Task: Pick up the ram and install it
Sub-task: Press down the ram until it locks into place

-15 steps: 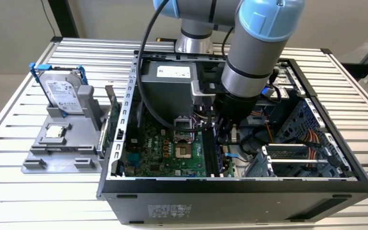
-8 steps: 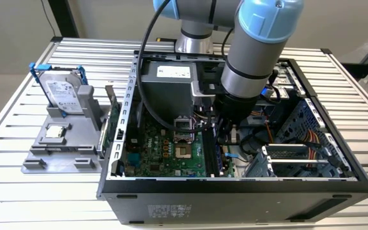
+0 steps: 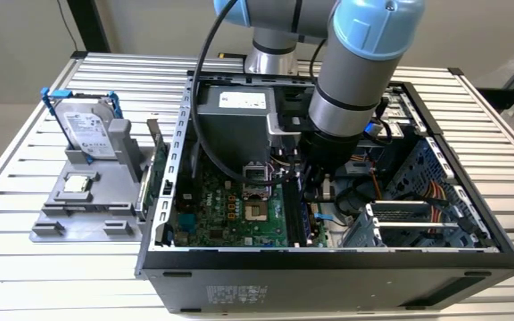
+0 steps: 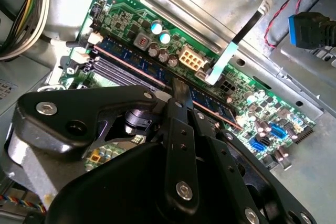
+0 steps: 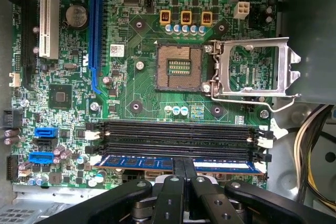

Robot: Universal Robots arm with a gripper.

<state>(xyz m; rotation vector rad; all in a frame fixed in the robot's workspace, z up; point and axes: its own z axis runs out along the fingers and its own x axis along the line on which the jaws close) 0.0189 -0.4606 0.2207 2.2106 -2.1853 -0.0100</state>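
The arm (image 3: 351, 93) reaches steeply down into the open computer case (image 3: 328, 264), its wrist low over the motherboard (image 3: 230, 207). In both wrist views the black claw (image 5: 178, 169) stands right at the ram (image 5: 178, 163), its two fingers (image 5: 172, 167) drawn close together on the stick's middle, clamped on it. The ram, with its blue label facing out, sits along the memory slot nearest the claw; whether it is pressed fully home cannot be told. In the second wrist view the ram (image 4: 157, 80) runs as a long strip past the claw's fingertip (image 4: 181, 90).

Just beyond the ram lie the empty black memory slots (image 5: 176, 135) with white latches at their ends. Farther on is the bare processor socket (image 5: 178, 66), its silver retaining frame (image 5: 252, 66) swung open beside it. Farther still stand the blue and white expansion slots (image 5: 95, 24).

In the exterior view, to the case's left on the slatted tabletop (image 3: 25, 167), a grey holder (image 3: 83, 200) carries a small silver processor chip (image 3: 78, 182) lying flat and, behind it, a silver hard drive (image 3: 88, 130) standing upright in a blue frame.
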